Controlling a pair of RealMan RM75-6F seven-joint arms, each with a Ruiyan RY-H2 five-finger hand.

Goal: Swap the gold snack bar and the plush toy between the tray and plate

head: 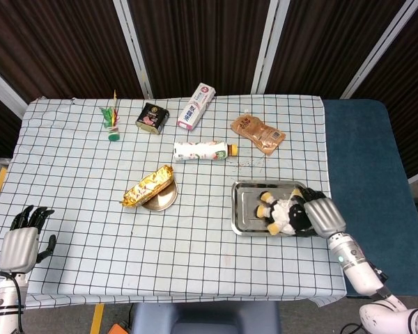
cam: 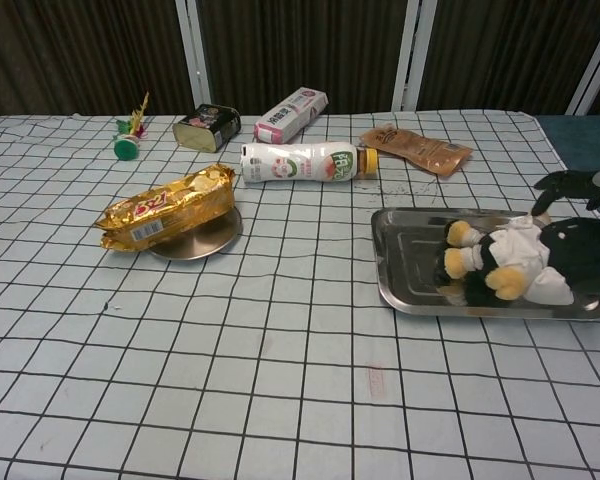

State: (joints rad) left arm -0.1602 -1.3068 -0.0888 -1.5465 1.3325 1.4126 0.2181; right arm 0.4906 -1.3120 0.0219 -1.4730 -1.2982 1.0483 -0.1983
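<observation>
Head view first: the plush toy (head: 284,212) lies inside the metal tray (head: 247,209) at lower right of centre, sprawled toward the tray's right end. The right hand (head: 319,214) is open just behind the toy at the tray's right edge, having let go of it. Left of the tray, near the middle of the frame, the gold snack bar (head: 148,186) lies tilted across the small round plate (head: 162,202), one end overhanging the rim. Down in the lower left corner the left hand (head: 19,245) hovers above the tablecloth, fingers apart, holding nothing. Along the upper part of the checked tablecloth (head: 70,174): a green toy (head: 111,120), a dark tin (head: 152,117), a white carton (head: 196,106), a brown pouch (head: 258,133), and a bottle (head: 203,150) on its side.

Chest view now: the toy (cam: 525,262) rests in the tray (cam: 410,250) at right, yellow feet pointing left. Only a dark fingertip (cam: 565,182) and a sliver of the right hand show at the right edge. The snack bar (cam: 167,207) sits on the plate (cam: 202,241) at left.
</observation>
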